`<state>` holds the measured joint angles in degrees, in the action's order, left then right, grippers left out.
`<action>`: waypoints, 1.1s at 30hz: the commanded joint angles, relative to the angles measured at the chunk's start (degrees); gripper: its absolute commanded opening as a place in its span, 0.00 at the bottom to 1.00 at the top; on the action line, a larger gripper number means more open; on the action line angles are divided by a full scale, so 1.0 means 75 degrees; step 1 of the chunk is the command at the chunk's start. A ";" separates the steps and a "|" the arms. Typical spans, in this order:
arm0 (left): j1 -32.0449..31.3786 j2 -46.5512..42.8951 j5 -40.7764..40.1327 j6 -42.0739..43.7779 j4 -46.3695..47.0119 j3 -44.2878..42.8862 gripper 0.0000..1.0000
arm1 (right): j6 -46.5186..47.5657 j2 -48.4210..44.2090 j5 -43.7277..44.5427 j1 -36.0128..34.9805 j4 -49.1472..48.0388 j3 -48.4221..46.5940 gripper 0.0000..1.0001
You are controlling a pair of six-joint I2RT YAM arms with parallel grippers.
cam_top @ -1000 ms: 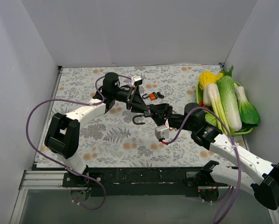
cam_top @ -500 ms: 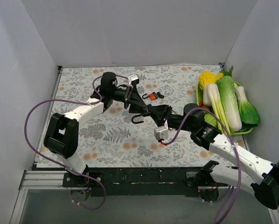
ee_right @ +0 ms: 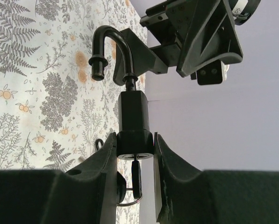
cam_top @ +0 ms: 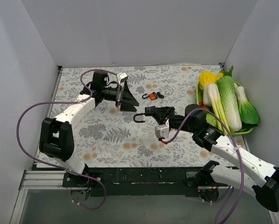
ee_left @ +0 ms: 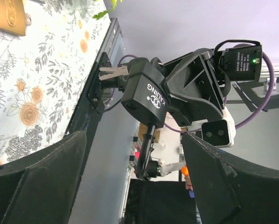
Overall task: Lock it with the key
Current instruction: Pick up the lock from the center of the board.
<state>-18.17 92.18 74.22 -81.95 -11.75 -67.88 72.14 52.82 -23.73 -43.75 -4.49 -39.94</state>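
My right gripper [cam_top: 153, 112] [ee_right: 134, 144] is shut on the body of a black padlock [cam_top: 147, 112] [ee_right: 133, 119]. It holds the padlock above the flowered table [cam_top: 106, 135], near its middle. The shackle [cam_top: 138, 117] [ee_right: 109, 42] points left, and its short leg ends free of the body. A key [ee_right: 136, 177] with a ring sticks into the base of the padlock. My left gripper [cam_top: 127, 99] [ee_left: 134, 186] is open and empty. It is left of the padlock and apart from it. In the left wrist view the padlock [ee_left: 146, 93] and a silver key [ee_left: 112, 72] show ahead.
A small orange padlock [cam_top: 152, 96] [ee_left: 8, 16] lies on the table behind the black one. A green tray [cam_top: 247, 129] of toy vegetables stands at the right edge. White walls close in the table on three sides.
My left gripper has opened and drawn back to the left, away from the padlock. The right gripper keeps hold of the padlock, which sits about where it was.
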 commanded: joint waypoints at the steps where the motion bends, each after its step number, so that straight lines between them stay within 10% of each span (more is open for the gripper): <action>1: 0.0091 -0.0525 -0.0192 0.3528 -0.3199 -0.0955 0.84 | 0.0038 -0.0398 0.0128 -0.0015 -0.1439 -0.0147 0.01; 15: -0.0565 -0.0807 0.0018 0.5665 -0.4680 -0.1157 0.63 | 0.0494 -0.0421 -0.0398 -0.0015 -0.1581 -0.0123 0.01; 30: -0.0811 -0.0467 0.0113 0.6392 -0.5054 -0.1649 0.00 | 0.0285 -0.0152 -0.0762 -0.0026 -0.0671 -0.0660 0.01; 33: -0.0788 -0.0653 -0.0238 0.6194 -0.4763 -0.1801 0.00 | -0.0791 0.0257 -0.0658 -0.0015 0.0934 -0.1621 0.33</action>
<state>-24.12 88.84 73.93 -35.75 -49.32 -77.93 73.08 52.88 -27.16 -43.59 -3.60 -42.48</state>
